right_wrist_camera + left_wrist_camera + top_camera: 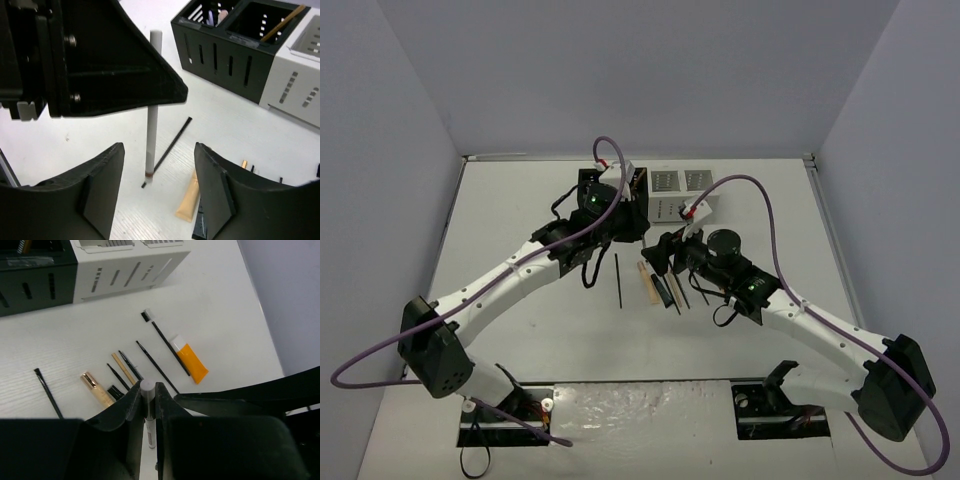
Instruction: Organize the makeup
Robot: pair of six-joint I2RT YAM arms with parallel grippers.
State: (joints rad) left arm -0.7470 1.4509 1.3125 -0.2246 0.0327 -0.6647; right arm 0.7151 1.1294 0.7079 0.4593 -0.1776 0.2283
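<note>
The left claw (pixel 148 392) is clamped on a white pencil (pixel 152 120), pinching it near its capped top so that it hangs upright, a grip that probably lets it go tip-first into an open-topped compartment. The pencil's reddish lower tip hangs well above the tabletop (pixel 225 315). The right claw (pixel 159 150) is spread wide and holds nothing, its fingers on either side of the hanging pencil from its own view, perhaps waiting its turn. Beyond, the remaining makeup lies in a loose row: a tan tube (pixel 187 202), several slim black and tan pencils, a long black brush with a white end (pixel 162 342) and an orange tube (pixel 192 362), all near the black organizer (pixel 225 55) and the white organizer (pixel 295 80), which stand touching side by side. A tan stick (pixel 282 22) leans inside the black organizer. From above, both arms cover the pencil and part of the row; the organizers' other contents are mostly hidden, but the tan tube is in full view.
</note>
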